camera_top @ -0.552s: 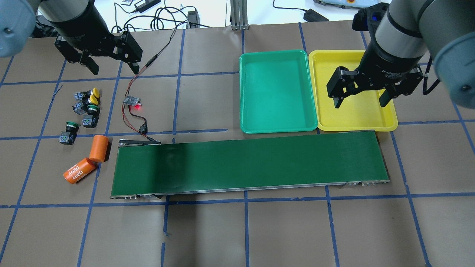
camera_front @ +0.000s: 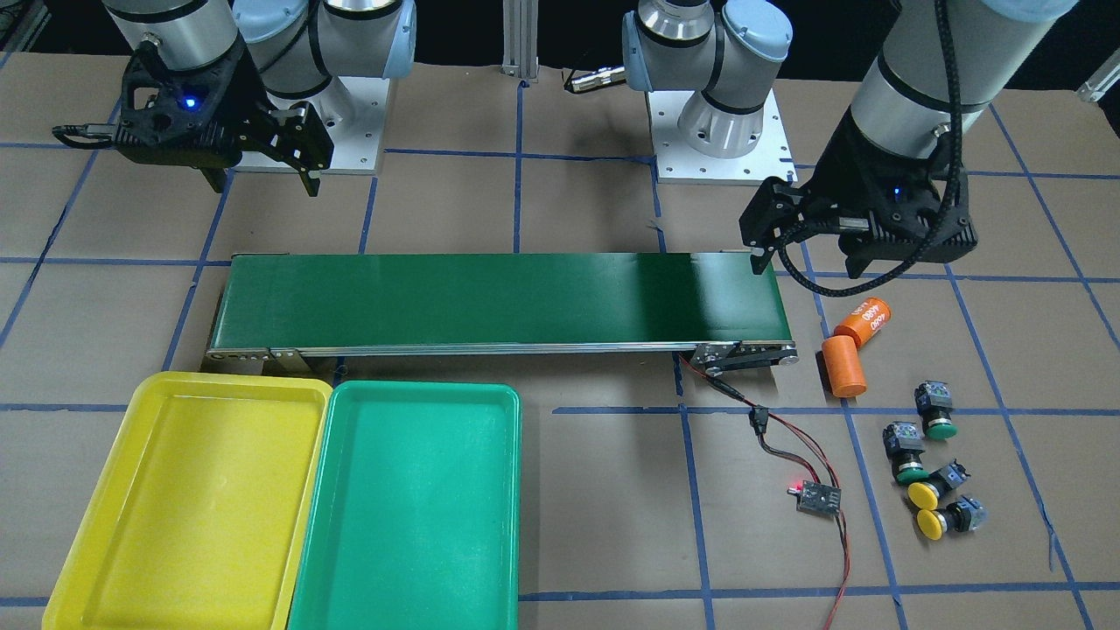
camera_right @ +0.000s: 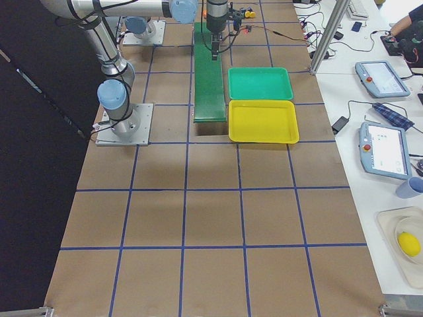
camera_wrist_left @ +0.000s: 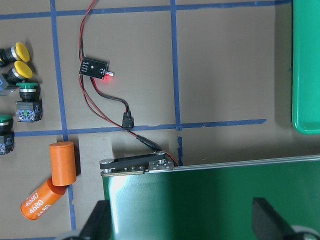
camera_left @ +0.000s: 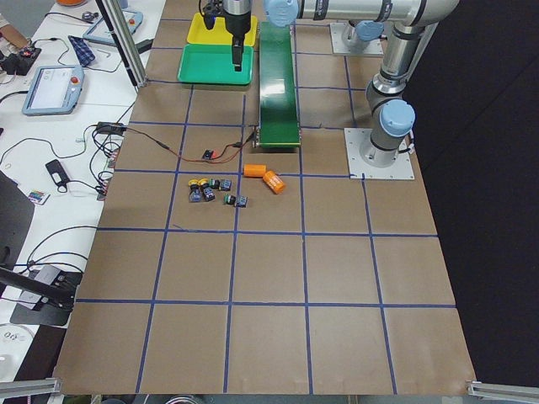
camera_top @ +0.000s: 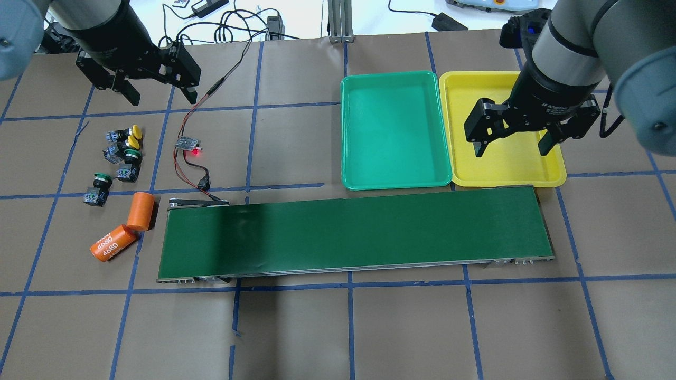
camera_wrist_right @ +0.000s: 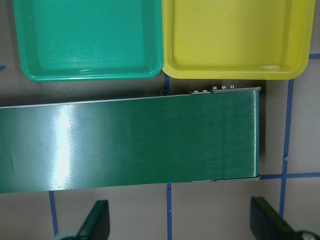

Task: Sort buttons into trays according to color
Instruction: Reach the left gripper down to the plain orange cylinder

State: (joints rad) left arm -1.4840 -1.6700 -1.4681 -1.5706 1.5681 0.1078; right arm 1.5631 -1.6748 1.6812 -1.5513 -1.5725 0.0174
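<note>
1. Conveyor belt [camera_top: 354, 232]: lower centre of overhead view. No shift vs 0.6 s ago, nothing on it. Cut off by frame edge in both wrist views.
2. Trays: green tray [camera_top: 393, 132] + yellow tray [camera_top: 507, 177], side by side, upper right of overhead. Unchanged, both empty → nothing sorted yet. Right arm hides part of the yellow floor in overhead; front view shows it bare.
3. Right gripper [camera_top: 512, 151]: right of centre in overhead, over the yellow tray. Wrist practically unmoved. Jaws wide apart, holding nothing.
4. Left gripper [camera_top: 162, 99]: upper left of overhead, nudged a touch up/left. Jaws spread wide, empty. Sits up-frame of the buttons, not over them. Judgement: no approach begun; first pick pending, prob. by this arm as buttons lie on its side.
5. Orange cylinders [camera_top: 141, 211]: 2 pcs touching, left of belt end, unmoved. Not task items.
6. Yellow buttons [camera_top: 135, 131] ×2 + green buttons [camera_top: 102, 178] ×2: left-centre of overhead, on table, well apart from trays, unmoved. Three bunched; contact btw them cannot be told. Left wrist view cuts them at its left edge.
7. Circuit board [camera_top: 188, 143]: red LED lit, wires run to belt end.
</note>
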